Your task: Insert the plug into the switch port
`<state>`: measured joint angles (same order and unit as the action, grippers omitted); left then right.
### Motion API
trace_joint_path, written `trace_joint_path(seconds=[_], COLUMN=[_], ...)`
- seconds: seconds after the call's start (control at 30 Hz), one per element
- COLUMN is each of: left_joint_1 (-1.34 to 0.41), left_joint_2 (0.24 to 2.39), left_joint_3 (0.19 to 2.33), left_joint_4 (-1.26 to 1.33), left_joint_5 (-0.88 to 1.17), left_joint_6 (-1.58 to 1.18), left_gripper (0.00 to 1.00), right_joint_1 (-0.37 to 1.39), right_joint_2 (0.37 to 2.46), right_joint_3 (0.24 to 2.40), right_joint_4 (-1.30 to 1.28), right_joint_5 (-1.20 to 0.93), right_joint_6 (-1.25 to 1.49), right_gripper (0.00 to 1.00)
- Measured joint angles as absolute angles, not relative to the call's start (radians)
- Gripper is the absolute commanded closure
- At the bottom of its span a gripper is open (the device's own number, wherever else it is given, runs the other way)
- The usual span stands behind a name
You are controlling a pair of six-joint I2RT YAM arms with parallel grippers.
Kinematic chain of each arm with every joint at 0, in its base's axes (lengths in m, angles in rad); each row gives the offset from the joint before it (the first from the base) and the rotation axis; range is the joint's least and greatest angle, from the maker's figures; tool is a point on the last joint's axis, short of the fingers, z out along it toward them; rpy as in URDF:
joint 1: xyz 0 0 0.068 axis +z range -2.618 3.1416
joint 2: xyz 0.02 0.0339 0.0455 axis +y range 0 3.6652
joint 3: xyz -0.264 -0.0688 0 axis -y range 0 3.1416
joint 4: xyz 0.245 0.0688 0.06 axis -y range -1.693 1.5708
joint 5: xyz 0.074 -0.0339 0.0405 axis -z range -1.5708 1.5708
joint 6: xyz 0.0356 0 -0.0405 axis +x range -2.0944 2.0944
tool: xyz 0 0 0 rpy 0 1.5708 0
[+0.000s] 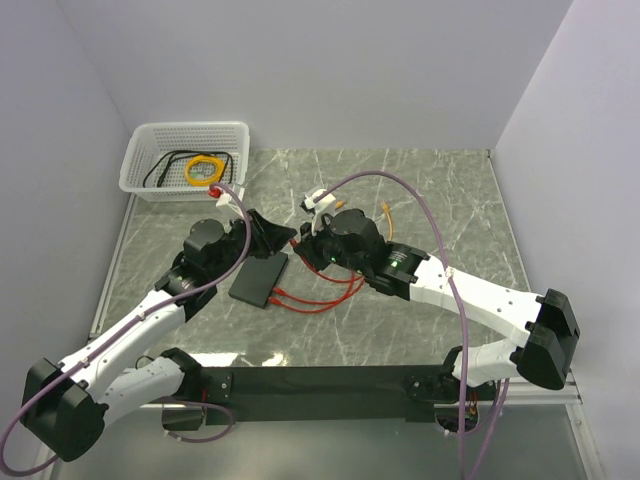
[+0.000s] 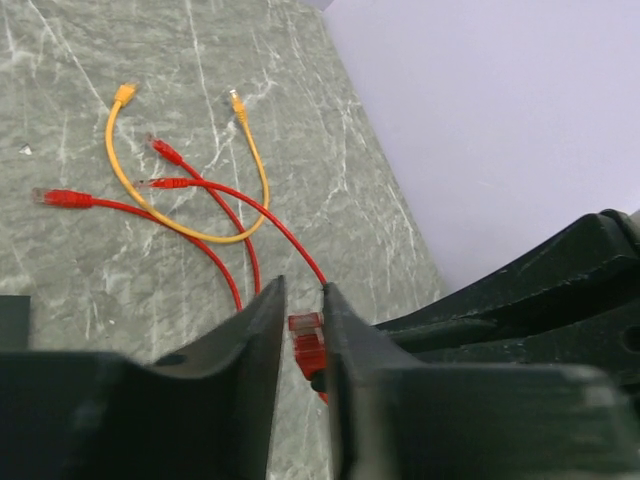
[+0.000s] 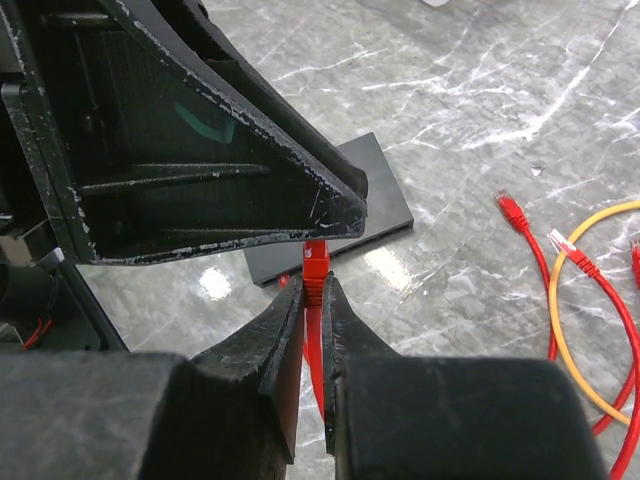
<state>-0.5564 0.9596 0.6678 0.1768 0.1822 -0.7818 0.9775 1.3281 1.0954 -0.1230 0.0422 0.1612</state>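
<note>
The plug (image 3: pixel 316 265), a red-booted connector on a thin red cord, hangs above the table between both grippers. My right gripper (image 3: pixel 313 285) is shut on its ribbed boot, with the cord trailing down between the fingers. My left gripper (image 2: pixel 300 290) comes in from the other side and its fingers press round the plug's (image 2: pixel 306 335) clear tip. The two grippers meet at the table's middle (image 1: pixel 292 240). The flat black switch (image 1: pixel 259 279) lies on the table just below them, also in the right wrist view (image 3: pixel 370 195). Its port does not show.
A white mesh basket (image 1: pixel 185 160) with a coiled yellow cord and a black cord stands at the back left. Loose red cords (image 1: pixel 320 295) and an orange-yellow cord (image 2: pixel 190 225) lie on the marble to the right of the switch. Walls close in on three sides.
</note>
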Motion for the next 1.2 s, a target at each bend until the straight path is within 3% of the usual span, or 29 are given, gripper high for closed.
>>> trace_joint_path(seconds=[0.17, 0.23, 0.27, 0.37, 0.47, 0.83, 1.2], left_joint_1=[-0.562, -0.563, -0.563, -0.563, -0.563, -0.561, -0.561], left_joint_2=[0.96, 0.96, 0.96, 0.959, 0.958, 0.857, 0.793], left_joint_3=[0.668, 0.668, 0.668, 0.668, 0.661, 0.601, 0.541], left_joint_4=[0.189, 0.191, 0.192, 0.194, 0.194, 0.267, 0.485], left_joint_5=[0.186, 0.185, 0.184, 0.183, 0.182, 0.299, 0.466], left_joint_6=[-0.784, -0.783, -0.783, -0.78, -0.774, -0.696, -0.683], left_gripper=[1.0, 1.0, 0.99, 1.0, 0.99, 1.0, 0.99], right_joint_1=[0.978, 0.979, 0.979, 0.979, 0.971, 0.706, 0.668], right_joint_2=[1.332, 1.332, 1.332, 1.332, 1.33, 1.192, 1.203], right_joint_3=[1.095, 1.095, 1.095, 1.095, 1.095, 0.976, 0.912], right_joint_4=[-0.125, -0.123, -0.122, -0.119, -0.107, 0.088, 0.301], right_joint_5=[0.047, 0.053, 0.057, 0.064, 0.054, -0.365, -0.776], right_joint_6=[0.162, 0.165, 0.168, 0.182, 0.194, 0.336, 0.469], right_gripper=[1.0, 0.99, 0.85, 0.55, 0.46, 0.48, 0.5])
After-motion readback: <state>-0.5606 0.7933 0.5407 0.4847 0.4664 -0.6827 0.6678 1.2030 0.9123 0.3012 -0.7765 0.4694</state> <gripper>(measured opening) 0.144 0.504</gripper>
